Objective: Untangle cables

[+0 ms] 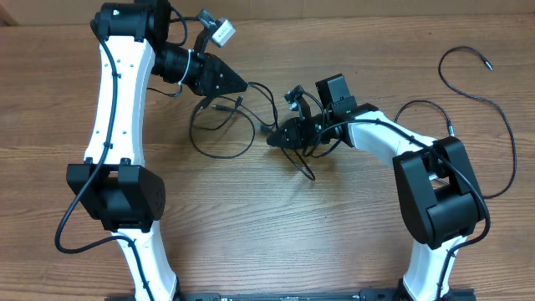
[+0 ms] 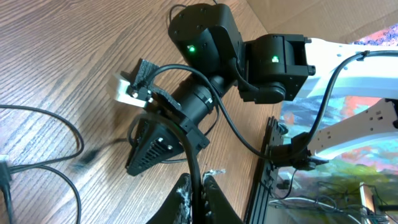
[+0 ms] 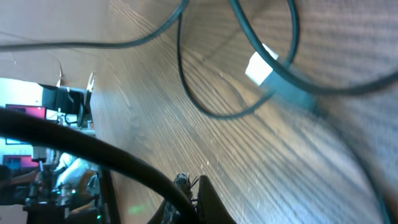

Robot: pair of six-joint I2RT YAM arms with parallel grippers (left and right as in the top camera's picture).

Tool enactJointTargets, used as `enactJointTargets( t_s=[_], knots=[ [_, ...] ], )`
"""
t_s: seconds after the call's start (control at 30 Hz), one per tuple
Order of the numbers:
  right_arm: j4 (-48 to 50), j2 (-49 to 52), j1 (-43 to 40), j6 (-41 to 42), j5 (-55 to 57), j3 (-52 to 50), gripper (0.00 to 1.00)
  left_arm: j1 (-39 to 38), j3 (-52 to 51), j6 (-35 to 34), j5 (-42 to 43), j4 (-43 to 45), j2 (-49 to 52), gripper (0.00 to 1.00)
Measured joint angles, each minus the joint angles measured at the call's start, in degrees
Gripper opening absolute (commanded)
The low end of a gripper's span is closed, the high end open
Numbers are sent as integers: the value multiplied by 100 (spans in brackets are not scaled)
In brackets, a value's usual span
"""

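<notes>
The surface (image 1: pixel 276 242) is a wood-grain top in a warm light brown, with darker streaks running 9 to 3 o'clock in the overhead view. Along its 12 o'clock edge runs a paler tan strip. At the 6 o'clock edge a black metal rail (image 2: pixel 268 163) carries both arm bases. Beyond the rail the left wrist view shows only a blurred wash of bright colours. The right wrist view catches dim equipment and a red glow off the surface's edge.

The cables (image 1: pixel 222 107) lie in a loose tangle of thin black loops just to the 11 o'clock side of the surface's centre, between the two arms. A separate cord (image 1: pixel 506 125) snakes well apart at 3 o'clock, with one plug tip pointing toward 4 o'clock.

The left arm reaches in from 7 o'clock. The left fingers (image 2: pixel 214 202) are pressed together on one black strand of the cables, which rises from between them.

The right arm comes from 5 o'clock and meets the tangle at its 3 o'clock side. The right fingers (image 3: pixel 205 202) are together. A dark cord sweeps down close to their tips, but whether it is pinched there cannot be told. Further loops lie blurred on the wood beyond them.
</notes>
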Motion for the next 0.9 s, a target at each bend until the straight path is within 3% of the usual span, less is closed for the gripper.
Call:
enactJointTargets(
  t_s=[0.53, 0.77, 0.9],
  knots=[
    [-369, 0, -258, 293, 42, 0, 4, 0, 0, -79, -35, 92, 0, 9],
    [-553, 0, -284, 278, 214, 2, 4, 0, -28, -815, -518, 625, 0, 10],
    [-1373, 0, -472, 267, 1198, 0, 4, 0, -304, -1436, -879, 994, 0, 15]
  ],
)
